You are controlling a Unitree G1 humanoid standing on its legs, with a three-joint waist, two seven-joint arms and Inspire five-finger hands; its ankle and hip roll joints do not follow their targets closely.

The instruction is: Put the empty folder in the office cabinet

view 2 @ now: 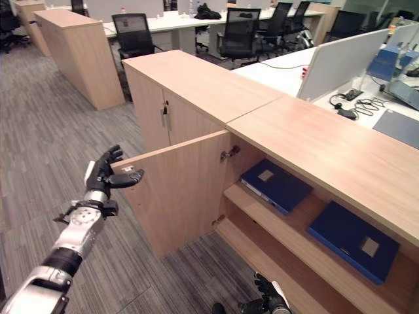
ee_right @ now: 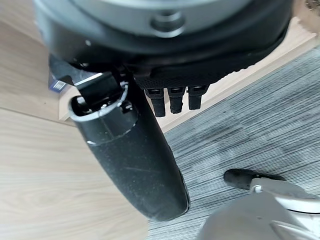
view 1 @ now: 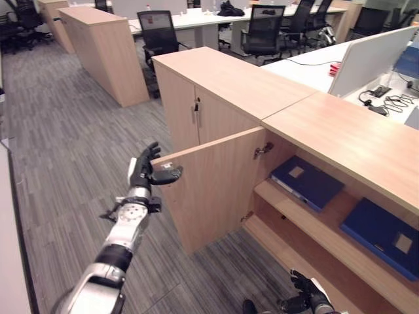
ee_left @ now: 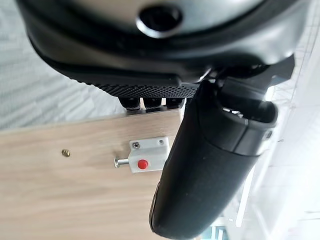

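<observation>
My left hand [view 1: 145,171] is open beside the top outer corner of the open cabinet door [view 1: 209,190], thumb near the white latch on its inner face. Two blue folders lie on the upper shelf [view 1: 327,222] inside: one [view 1: 306,181] near the door, another [view 1: 382,236] further right. My right hand [view 1: 308,294] hangs low, relaxed, holding nothing.

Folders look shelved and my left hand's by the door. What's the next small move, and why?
Probably swing the cabinet door shut with the left hand, which is open beside its top outer corner. Both blue folders lie flat on the shelf, clear of the door's path, and the right hand hangs low, holding nothing.
</observation>
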